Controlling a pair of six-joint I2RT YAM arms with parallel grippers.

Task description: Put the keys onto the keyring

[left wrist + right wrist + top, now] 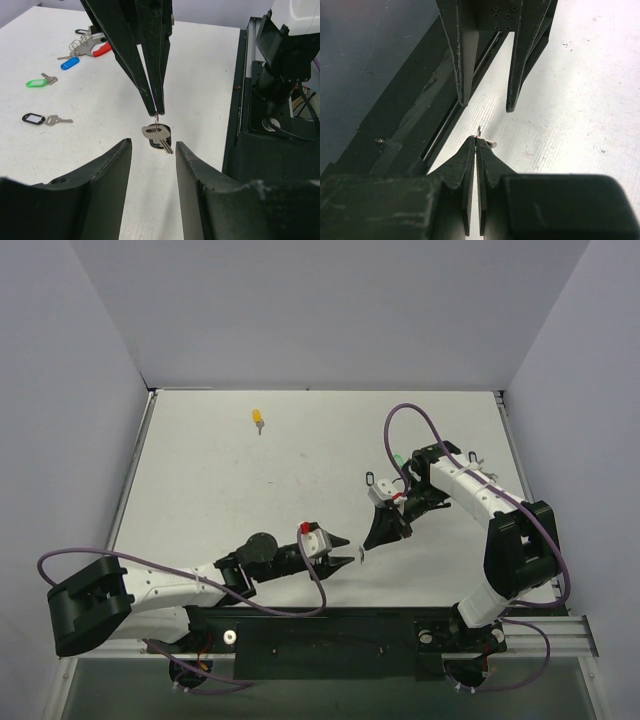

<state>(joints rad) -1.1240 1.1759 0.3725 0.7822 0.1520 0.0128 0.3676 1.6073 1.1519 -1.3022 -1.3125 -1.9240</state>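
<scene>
Now, my left gripper [153,145] half open, empty, jaws apart close to dangling black-headed key [159,135]. My right gripper [157,111] closed tight, pinching it by top end. Farther on table [100,125]: green key [36,82], blue key [70,63], then red keyring [102,49].

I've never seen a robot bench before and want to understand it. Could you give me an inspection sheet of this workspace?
Surface: white table, a few dark specks.
Job's things: red keyring beside blue key; green key, black-tagged key, yellow key lie apart; one hanging key.
Clutter: nothing seen.
Grippers: right gripper shut on the hanging key's small ring; left gripper open, facing it.
Cables: purple cables loop off both arms.
Surroundings: pale walls; black rail at the near edge.
</scene>
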